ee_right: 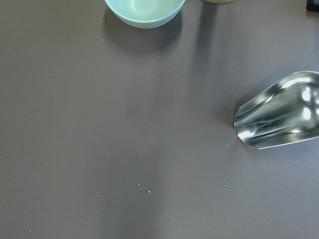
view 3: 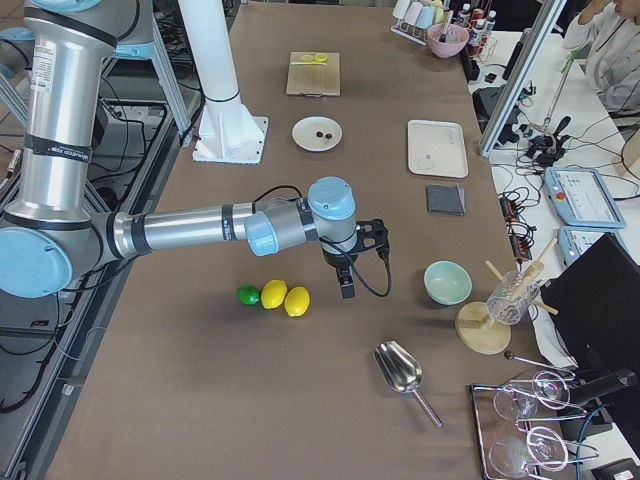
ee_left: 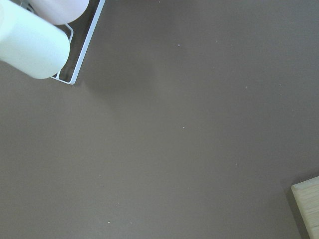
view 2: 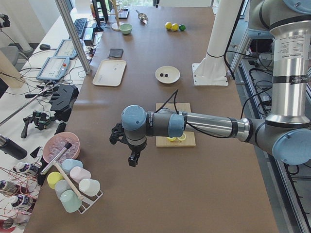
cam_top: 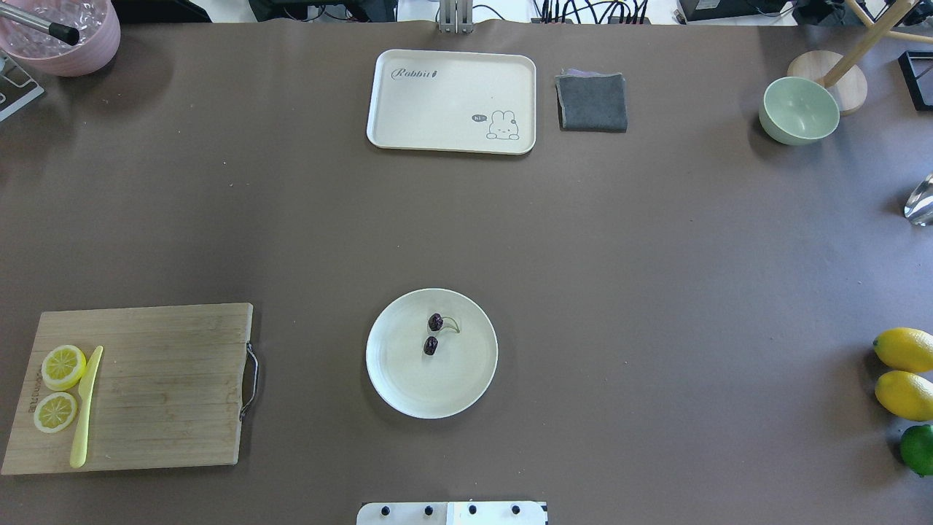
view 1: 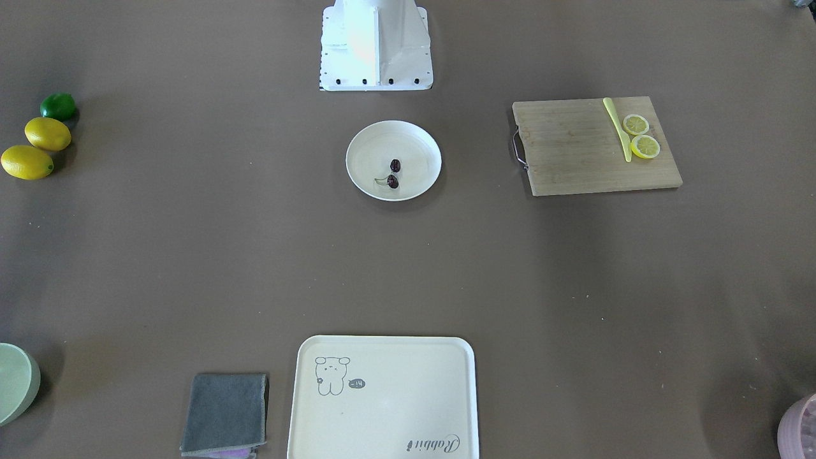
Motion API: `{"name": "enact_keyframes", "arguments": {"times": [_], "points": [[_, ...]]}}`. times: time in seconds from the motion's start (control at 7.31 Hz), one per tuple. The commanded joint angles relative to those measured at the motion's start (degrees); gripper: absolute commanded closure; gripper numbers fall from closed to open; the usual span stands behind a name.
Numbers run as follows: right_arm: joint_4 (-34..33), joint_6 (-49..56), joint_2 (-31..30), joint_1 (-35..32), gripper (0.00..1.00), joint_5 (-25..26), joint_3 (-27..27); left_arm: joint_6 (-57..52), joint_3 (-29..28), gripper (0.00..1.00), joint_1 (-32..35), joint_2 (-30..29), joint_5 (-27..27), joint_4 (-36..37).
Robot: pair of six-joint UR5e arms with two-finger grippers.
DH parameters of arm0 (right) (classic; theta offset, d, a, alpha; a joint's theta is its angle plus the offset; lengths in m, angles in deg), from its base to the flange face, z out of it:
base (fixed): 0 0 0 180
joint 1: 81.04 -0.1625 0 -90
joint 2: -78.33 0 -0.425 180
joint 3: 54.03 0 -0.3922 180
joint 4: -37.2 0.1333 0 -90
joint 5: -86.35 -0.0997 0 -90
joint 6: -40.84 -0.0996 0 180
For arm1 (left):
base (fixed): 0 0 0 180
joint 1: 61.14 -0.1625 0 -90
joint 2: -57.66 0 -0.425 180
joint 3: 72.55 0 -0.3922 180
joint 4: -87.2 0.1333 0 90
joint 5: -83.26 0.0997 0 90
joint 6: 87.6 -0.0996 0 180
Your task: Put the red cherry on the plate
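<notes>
The red cherry (view 1: 394, 173) (cam_top: 433, 333), two dark maroon fruits on a green stem, lies inside the round cream plate (view 1: 417, 153) (cam_top: 408, 375) at mid-table, near the robot's base. Neither gripper is close to it. My left gripper (view 2: 133, 158) hangs over bare table beyond the cutting board, seen only in the exterior left view. My right gripper (view 3: 346, 284) hangs over the table beside the lemons, seen only in the exterior right view. I cannot tell whether either is open or shut. Neither wrist view shows fingers.
A wooden cutting board (cam_top: 160, 386) carries two lemon slices (cam_top: 60, 386) and a yellow knife (cam_top: 86, 408). The cream tray (cam_top: 452, 98) and grey cloth (cam_top: 592, 102) lie at the far edge. Also on the table are a green bowl (cam_top: 799, 109), lemons (cam_top: 904, 372), a lime (cam_top: 918, 448), a metal scoop (ee_right: 281, 117) and a cup rack (view 2: 73, 187).
</notes>
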Motion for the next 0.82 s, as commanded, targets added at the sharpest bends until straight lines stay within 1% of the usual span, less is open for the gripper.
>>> {"name": "enact_keyframes", "arguments": {"times": [0.0, 0.68], "points": [[-0.01, -0.06, -0.05, -0.05, 0.0, 0.06, 0.13, 0.43, -1.61, 0.02, 0.7, 0.3, -0.62, -2.51], [0.08, -0.06, 0.04, -0.49, 0.0, -0.02, -0.05, 0.43, -1.35, 0.02, 0.79, 0.39, -0.71, -2.79]]}}
